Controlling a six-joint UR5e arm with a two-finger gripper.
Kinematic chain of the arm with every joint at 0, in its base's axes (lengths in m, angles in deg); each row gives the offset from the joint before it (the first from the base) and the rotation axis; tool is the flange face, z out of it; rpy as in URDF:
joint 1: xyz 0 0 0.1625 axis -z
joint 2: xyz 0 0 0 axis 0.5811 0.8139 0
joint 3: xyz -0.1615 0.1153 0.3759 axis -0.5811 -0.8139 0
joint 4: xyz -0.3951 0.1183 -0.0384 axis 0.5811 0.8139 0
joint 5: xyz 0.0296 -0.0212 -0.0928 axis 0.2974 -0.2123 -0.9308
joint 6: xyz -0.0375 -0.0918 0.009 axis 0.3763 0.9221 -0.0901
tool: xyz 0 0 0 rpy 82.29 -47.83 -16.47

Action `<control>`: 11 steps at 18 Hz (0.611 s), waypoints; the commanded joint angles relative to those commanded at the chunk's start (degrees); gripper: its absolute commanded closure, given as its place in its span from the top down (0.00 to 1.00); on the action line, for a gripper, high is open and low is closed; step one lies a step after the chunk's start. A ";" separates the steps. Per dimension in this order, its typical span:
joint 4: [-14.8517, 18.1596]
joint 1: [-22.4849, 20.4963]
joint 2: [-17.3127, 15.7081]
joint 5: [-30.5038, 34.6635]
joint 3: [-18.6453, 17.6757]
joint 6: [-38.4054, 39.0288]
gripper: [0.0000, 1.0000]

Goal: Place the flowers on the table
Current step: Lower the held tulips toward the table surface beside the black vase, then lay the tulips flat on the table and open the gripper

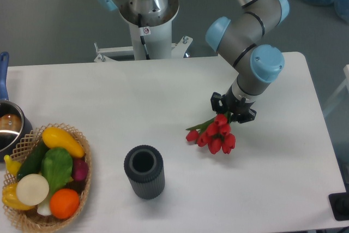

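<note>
While the flowers (214,133) hang directly beneath the gripper (233,110), their red heads fan out down and to the camera-left of it, with green leaves and stems running up into the tool. The stems disappear between the black gripper parts, so the fingers appear clamped on the stem bundle; the exact finger gap is hidden by the wrist housing above. Whether the lowest blooms touch the table (163,96) or hang just above it cannot be told from this view.

The arm (248,31) descends from the upper edge of the view, grey with pale blue joint caps, and its wrist sits directly over the gripper. The arm's white pedestal base (148,20) stands beyond the far table edge, well to the camera-left of the gripper.

A dark ribbed cylindrical vase (144,171) stands upright on the table, open end up, nearer the camera and to the camera-left of the gripper, well apart from the blooms. A wicker basket (82,151) holding coloured vegetables sits far to the camera-left, at the near corner. A metal pot (10,126) with a blue handle sits just beyond the basket at the table edge.

The white matte surface lies on a grey floor (43,20).
</note>
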 joint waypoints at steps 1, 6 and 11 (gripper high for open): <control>0.00 0.00 0.00 0.00 0.00 0.00 0.42; -1.05 0.00 0.17 0.00 0.09 0.00 0.52; -1.93 0.09 0.35 0.00 0.09 0.09 0.60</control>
